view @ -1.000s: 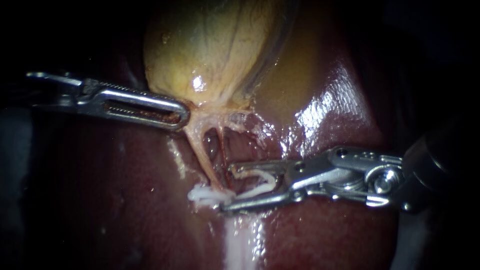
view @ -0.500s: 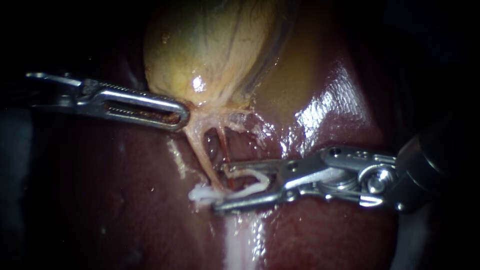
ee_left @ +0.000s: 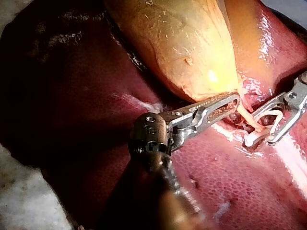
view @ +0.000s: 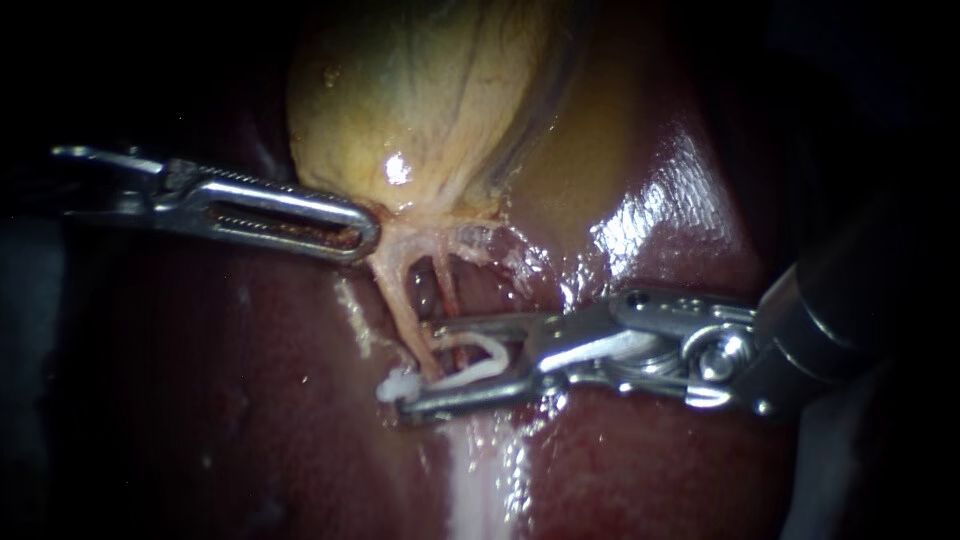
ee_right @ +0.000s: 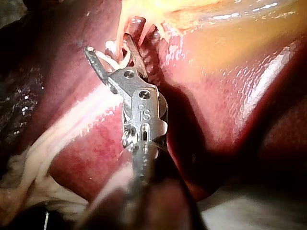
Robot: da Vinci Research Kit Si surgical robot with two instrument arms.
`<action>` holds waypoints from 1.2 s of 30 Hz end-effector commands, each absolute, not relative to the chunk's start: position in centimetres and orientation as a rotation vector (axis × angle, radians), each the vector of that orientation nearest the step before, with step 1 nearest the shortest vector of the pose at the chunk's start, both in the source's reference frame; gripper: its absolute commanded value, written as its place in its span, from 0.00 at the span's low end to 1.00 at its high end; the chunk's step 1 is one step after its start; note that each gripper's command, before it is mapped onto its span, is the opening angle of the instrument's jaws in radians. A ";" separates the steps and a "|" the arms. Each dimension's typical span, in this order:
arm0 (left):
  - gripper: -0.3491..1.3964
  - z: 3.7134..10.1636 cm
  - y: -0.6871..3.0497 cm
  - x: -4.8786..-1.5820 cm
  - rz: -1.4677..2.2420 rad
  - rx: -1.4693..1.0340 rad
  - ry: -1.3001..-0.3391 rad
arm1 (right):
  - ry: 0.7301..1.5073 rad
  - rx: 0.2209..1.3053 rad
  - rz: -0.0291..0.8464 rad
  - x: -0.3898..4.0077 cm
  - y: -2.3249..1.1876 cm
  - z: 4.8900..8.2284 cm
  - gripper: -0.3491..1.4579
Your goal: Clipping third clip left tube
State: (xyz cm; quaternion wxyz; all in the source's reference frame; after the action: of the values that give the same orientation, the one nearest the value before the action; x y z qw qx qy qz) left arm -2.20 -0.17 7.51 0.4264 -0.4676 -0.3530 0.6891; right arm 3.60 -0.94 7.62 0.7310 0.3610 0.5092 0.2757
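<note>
- Since one second ago, the right instrument [view: 418,366] has travelled leftward over the liver [view: 200,400] towards the left tube [view: 405,300]. The left instrument [view: 362,232], the gallbladder [view: 430,90] and both tubes hold their positions.
- Right instrument: the jaws stand wide apart, with an open clip [view: 485,360] seated between them. One white leg lies along each jaw, so the jaws are grasping this clip.
- Left tube: a pale strand running from the gallbladder's lower end down to the liver surface. It is now at the mouth of the right instrument's jaws. The upper jaw tip lies just beside it, and the lower jaw tip reaches past it underneath. Whether the clip legs touch the tube cannot be told.
- Clip on the tube [view: 395,387]: a white piece at the tube's lower end, touching or just beside the lower jaw tip.
- Left instrument: the jaws are clenched on the gallbladder's lower end, where the tubes begin.
- Thinner red tube [view: 445,285]: runs just beside the left tube and ends behind the upper jaw.
</note>
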 end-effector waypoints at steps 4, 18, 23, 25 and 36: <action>0.00 7.51 -0.17 -2.20 1.722 -1.168 -0.882 | 1.119 0.798 0.608 3.73 -0.92 7.65 0.47; 0.00 7.51 -0.17 -2.21 1.722 -1.168 -0.881 | 1.196 0.822 0.625 4.07 -0.74 7.69 0.47; 0.00 7.51 -0.18 -2.21 1.722 -1.168 -0.881 | 1.219 0.808 0.652 4.07 -0.59 7.68 0.47; 0.00 7.51 -0.18 -2.21 1.722 -1.168 -0.881 | 1.227 0.802 0.666 4.04 -0.51 7.65 0.47; 0.00 7.50 -0.18 -2.22 1.721 -1.168 -0.880 | 1.255 0.805 0.687 4.00 -0.37 7.58 0.46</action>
State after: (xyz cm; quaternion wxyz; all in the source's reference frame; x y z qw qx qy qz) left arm -2.22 -0.18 7.50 0.4272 -0.4675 -0.3525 0.6890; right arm 4.00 -0.36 7.58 0.6814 0.3588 0.5597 0.3060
